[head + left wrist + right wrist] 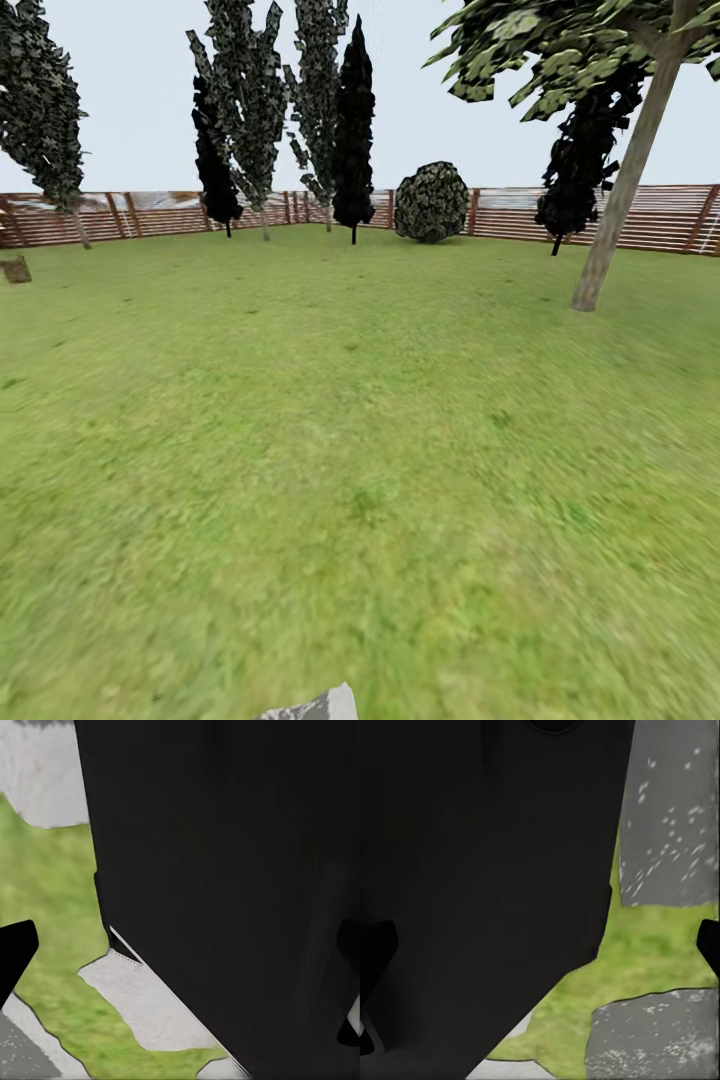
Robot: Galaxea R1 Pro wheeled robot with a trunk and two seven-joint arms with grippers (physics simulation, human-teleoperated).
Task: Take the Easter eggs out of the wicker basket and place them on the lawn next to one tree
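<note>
Head cam: wide lawn [330, 450] runs to a slat fence [640, 215]; the slanted pale-trunk tree [625, 190] stands far right, w/ a near-black conifer [353, 130] and round shrub [431, 203] by the back fence. No eggs in sight; basket at the far left edge. Left gripper [180, 960] & right gripper [540, 952] both face the robot's dark body w/ fingertips spread wide at the frame edges, nothing between them; grass and grey paving stones lie below.
</note>
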